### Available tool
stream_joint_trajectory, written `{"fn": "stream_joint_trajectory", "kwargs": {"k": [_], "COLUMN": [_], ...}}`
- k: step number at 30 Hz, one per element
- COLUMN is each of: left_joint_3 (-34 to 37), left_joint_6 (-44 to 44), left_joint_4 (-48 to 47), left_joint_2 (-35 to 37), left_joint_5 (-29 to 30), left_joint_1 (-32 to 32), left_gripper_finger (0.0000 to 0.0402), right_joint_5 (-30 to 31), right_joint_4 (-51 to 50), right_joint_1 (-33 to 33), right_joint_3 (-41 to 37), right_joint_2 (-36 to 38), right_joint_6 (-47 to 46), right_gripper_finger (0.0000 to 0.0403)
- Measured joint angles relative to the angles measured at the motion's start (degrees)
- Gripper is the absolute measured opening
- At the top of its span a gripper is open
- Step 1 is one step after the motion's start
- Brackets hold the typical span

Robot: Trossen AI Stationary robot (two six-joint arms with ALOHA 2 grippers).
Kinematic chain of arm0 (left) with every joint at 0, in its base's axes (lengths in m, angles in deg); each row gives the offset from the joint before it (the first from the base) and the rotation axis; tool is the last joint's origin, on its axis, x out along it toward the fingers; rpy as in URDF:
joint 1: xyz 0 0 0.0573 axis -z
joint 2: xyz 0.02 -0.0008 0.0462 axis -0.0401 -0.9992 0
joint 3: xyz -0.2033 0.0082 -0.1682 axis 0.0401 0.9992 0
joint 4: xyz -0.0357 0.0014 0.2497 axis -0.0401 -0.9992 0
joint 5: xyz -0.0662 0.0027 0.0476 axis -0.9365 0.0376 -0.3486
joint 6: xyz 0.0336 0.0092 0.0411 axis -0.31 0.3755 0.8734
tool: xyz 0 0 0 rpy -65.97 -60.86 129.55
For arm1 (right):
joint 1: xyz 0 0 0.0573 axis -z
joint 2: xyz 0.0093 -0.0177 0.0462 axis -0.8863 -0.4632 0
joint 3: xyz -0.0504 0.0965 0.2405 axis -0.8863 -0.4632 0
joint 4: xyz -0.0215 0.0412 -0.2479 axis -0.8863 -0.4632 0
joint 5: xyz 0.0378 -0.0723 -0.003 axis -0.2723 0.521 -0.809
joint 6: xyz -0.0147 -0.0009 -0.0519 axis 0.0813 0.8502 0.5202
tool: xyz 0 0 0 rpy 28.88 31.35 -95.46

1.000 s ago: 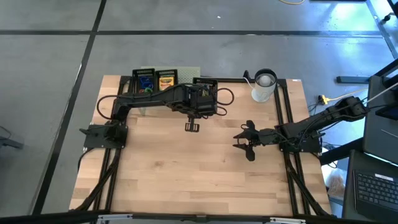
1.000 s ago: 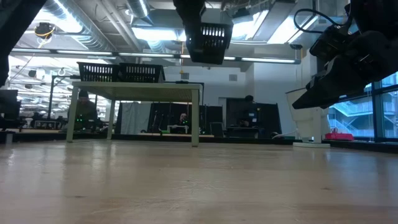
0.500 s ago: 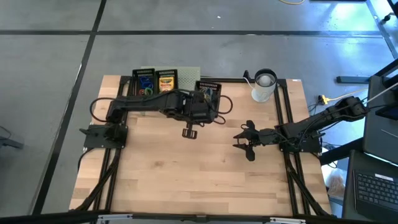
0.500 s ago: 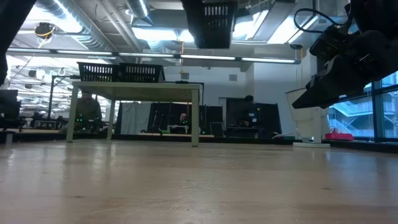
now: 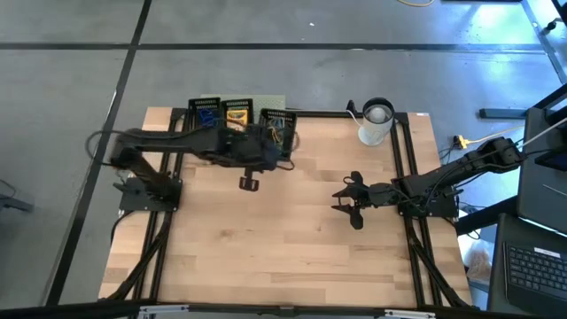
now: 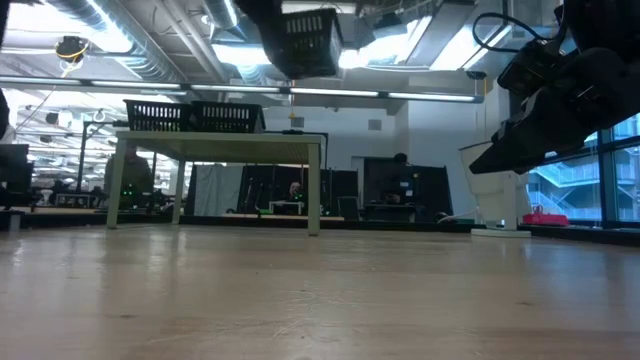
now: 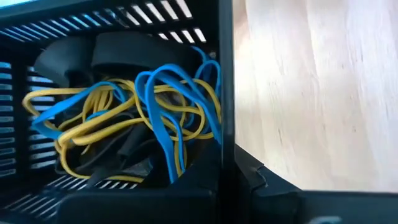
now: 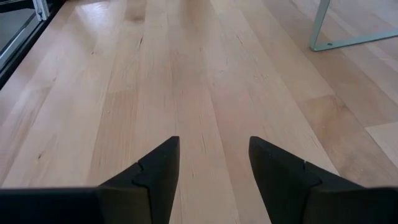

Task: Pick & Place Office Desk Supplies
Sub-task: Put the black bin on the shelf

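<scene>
In the high view my left gripper (image 5: pixel 268 147) is shut on a black mesh basket (image 5: pixel 277 125) near the table's far edge, right of the pale green stand (image 5: pixel 269 103). The left wrist view shows yellow and blue loops (image 7: pixel 143 115) and black pieces inside the basket (image 7: pixel 124 37). The low view shows the basket (image 6: pixel 300 40) high in the air. A crayon box and blue things sit in baskets on the stand. My right gripper (image 5: pixel 342 202) hovers open over the table's right half, its fingers spread (image 8: pixel 211 168). My left gripper holds the basket by the upper edge of one side wall (image 7: pixel 225 93), which runs between the two dark fingers, one inside (image 7: pixel 143 196) and one outside (image 7: pixel 255 183). It comes at the wall from the table's left side. The basket is lifted clear of the table, slightly tilted.
A white cup with a black rim (image 5: pixel 376 120) stands at the far right of the table. The stand's legs (image 6: pixel 314 185) and its two baskets (image 6: pixel 190 115) show in the low view. Bare wood lies in the middle and near parts of the table (image 5: pixel 283 239).
My left arm has carried the basket first up, then toward the table's left edge, closer to the stand, with its elbow swinging out to the left. The basket stays held and clear of the table. My right arm has kept still.
</scene>
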Motion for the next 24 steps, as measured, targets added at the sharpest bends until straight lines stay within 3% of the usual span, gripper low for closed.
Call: {"fn": "stream_joint_trajectory", "kwargs": {"k": [5, 9, 17, 24], "left_joint_3": [15.7, 23.49, 24.41, 24.41], "left_joint_6": [9.91, 13.91, 9.63, 7.02], "left_joint_4": [14.82, 23.35, 29.46, 29.1], "left_joint_2": [8.63, 12.44, 12.97, 12.73], "left_joint_5": [-0.72, -3.82, -5.04, -6.73], "left_joint_1": [-1.07, -3.15, -6.72, -10.35], "left_gripper_finger": [0.0003, 0.0003, 0.0003, 0.0003], "right_joint_5": [0.0, 0.0, 0.0, 0.0], "right_joint_4": [0.01, 0.01, 0.01, 0.01], "right_joint_1": [-0.01, 0.0, 0.0, 0.0], "right_joint_3": [0.0, 0.0, 0.0, 0.0], "right_joint_2": [0.0, 0.0, 0.0, 0.0], "right_joint_6": [0.0, 0.0, 0.0, 0.0], "right_gripper_finger": [0.0194, 0.0194, 0.0194, 0.0194]}}
